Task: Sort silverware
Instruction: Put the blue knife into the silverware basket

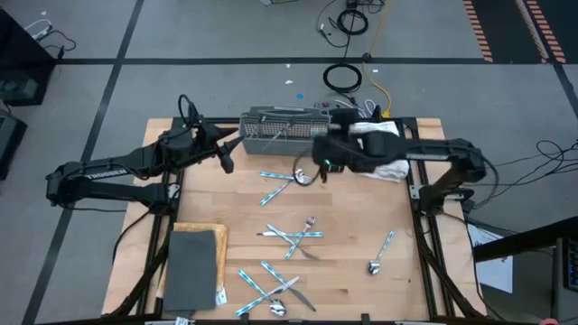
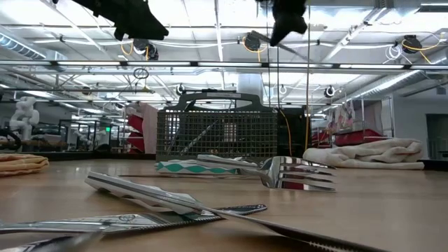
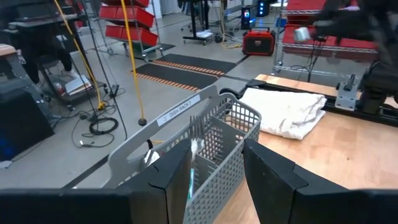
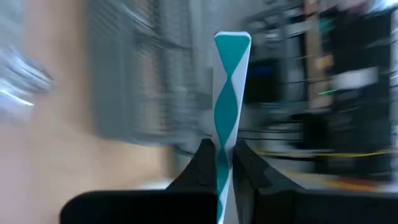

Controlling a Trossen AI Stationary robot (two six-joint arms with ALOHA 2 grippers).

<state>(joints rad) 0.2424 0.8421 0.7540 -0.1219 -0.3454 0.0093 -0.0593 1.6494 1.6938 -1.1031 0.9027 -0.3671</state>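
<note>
Silverware with shiny ends and blue-and-white patterned handles lies scattered on the wooden table: a pair [image 1: 275, 187], a crossed cluster [image 1: 293, 236], one spoon [image 1: 383, 254] and a cluster by the near edge [image 1: 271, 291]. The grey mesh basket [image 1: 284, 131] stands at the far edge. My right gripper [image 1: 314, 167] hovers just in front of the basket, shut on one piece of silverware [image 4: 227, 99]. My left gripper [image 1: 226, 161] is open and holds nothing, raised by the basket's left end; in its wrist view the basket [image 3: 211, 140] shows beyond the fingers. My right gripper [image 4: 224, 152] pinches the piece between its two fingers, on the patterned handle [image 4: 222, 146]. The handle's free end [image 4: 232, 46] sticks out well past the fingertips. The piece is lifted clear of the table. Its metal end can't be made out in the high view.
A white folded towel [image 1: 390, 155] lies right of the basket under the right arm. A grey mat on a tan cloth [image 1: 194, 266] sits at the near left. Bare wood shows between the silverware clusters and along the table's right side.
</note>
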